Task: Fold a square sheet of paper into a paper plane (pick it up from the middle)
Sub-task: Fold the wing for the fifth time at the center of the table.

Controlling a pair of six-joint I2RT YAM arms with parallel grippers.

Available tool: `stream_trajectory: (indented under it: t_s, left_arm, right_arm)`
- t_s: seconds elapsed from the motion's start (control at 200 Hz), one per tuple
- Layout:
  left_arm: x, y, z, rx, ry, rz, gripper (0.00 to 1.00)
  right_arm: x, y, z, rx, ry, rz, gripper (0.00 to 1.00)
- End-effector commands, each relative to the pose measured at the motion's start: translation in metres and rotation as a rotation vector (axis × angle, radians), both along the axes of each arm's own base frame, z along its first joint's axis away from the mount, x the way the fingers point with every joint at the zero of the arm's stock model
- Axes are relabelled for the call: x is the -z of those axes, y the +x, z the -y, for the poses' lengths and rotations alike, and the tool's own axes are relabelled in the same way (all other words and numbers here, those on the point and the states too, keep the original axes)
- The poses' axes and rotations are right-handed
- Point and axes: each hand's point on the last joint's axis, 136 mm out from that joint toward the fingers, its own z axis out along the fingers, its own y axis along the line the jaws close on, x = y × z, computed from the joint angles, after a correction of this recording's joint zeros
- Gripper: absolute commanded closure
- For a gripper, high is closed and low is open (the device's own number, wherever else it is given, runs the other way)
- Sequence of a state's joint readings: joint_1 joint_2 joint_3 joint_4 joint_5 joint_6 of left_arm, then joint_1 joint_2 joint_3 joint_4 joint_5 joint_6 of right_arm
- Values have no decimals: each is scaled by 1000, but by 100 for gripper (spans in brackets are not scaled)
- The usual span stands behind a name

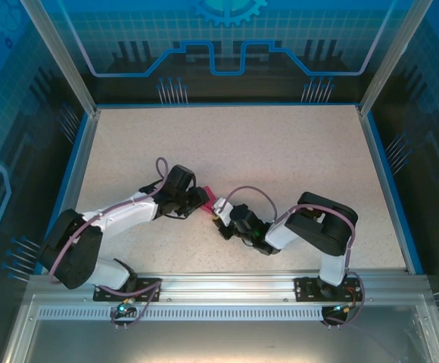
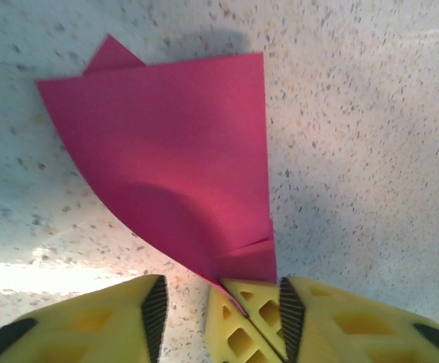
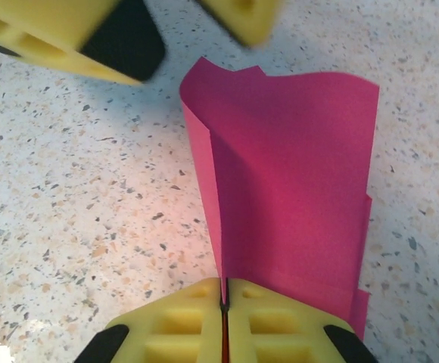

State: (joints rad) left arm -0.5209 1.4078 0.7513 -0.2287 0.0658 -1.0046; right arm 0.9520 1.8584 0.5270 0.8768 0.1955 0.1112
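Paper [image 1: 209, 198], folded magenta with bowed layers, lies near the middle of the table [image 1: 280, 151], a little toward 6 o'clock. We see the right gripper [image 3: 223, 302] at its 5 o'clock, jaws pressed together on the paper's lower edge. The left gripper [image 2: 189, 293] sits at 9 o'clock, jaws apart, with a paper corner at their mouth.

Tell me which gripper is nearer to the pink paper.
Right. The right gripper has its jaws shut on a folded edge of the pink paper. The left gripper hangs at the paper's far end, jaws open, not clamping it.
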Motion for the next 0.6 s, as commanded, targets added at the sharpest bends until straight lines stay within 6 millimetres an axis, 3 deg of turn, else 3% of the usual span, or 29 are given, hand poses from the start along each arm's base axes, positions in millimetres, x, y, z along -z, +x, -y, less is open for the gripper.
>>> stream_trajectory:
  t_s: [0.0, 0.245, 0.425, 0.595]
  left_arm:
    - [-19, 8, -16, -26, 22, 46, 48]
    - [-32, 7, -39, -42, 38, 109, 35]
    - [-28, 5, -36, -16, 27, 117, 33]
    - [-20, 4, -32, 3, 6, 118, 33]
  right_arm:
    - [-15, 2, -1, -3, 144, -105, 96]
    - [-31, 13, 9, 5, 307, -282, 100]
    - [-36, 21, 11, 15, 369, -386, 100]
    - [-28, 25, 14, 47, 389, -481, 100]
